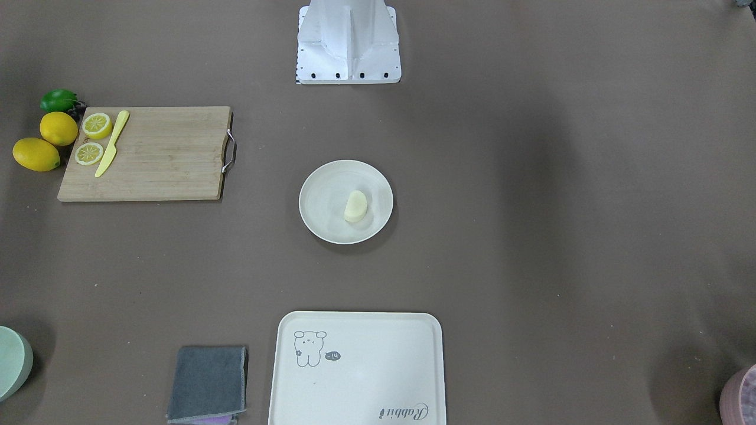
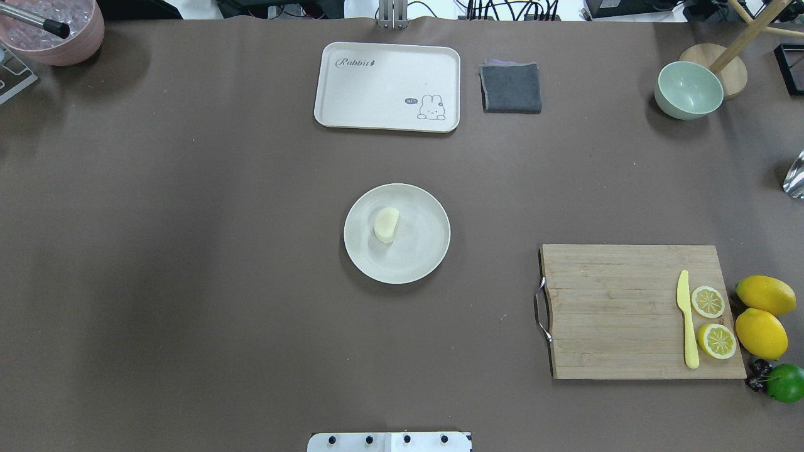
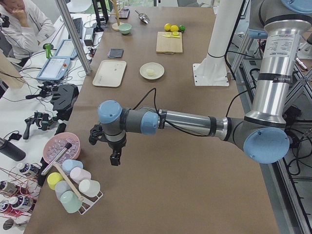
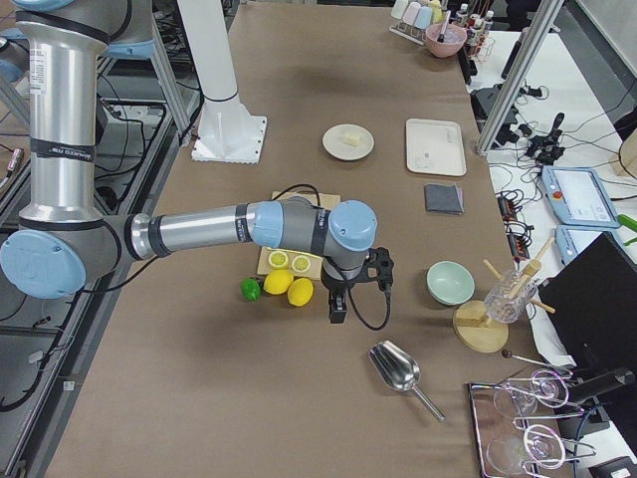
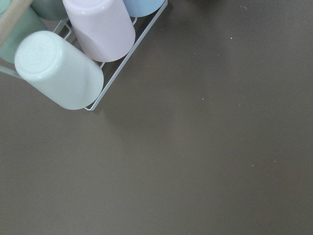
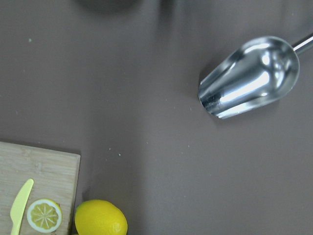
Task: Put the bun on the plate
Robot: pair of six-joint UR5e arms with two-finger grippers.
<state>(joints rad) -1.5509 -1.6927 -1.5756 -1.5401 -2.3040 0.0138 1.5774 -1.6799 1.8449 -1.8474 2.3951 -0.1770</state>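
The pale cream bun (image 2: 386, 225) lies on its side inside the round off-white plate (image 2: 422, 248) at the table's middle, left of the plate's centre; both also show from across the table, the bun (image 1: 355, 206) on the plate (image 1: 322, 192). No gripper is near them. My left gripper (image 3: 115, 158) hangs over the table's left end, next to a cup rack, far from the plate (image 3: 158, 68). My right gripper (image 4: 338, 314) hangs over the right end beside the lemons, far from the bun (image 4: 349, 137). I cannot tell whether either is open or shut.
A cream tray (image 2: 352, 88) with a cartoon print and a grey cloth (image 2: 510, 88) lie at the far side. A wooden board (image 2: 615, 314) carries a yellow knife and lemon slices, with lemons (image 2: 761, 333) beside it. A metal scoop (image 6: 249, 78) and upturned cups (image 5: 58, 71) lie below the wrists.
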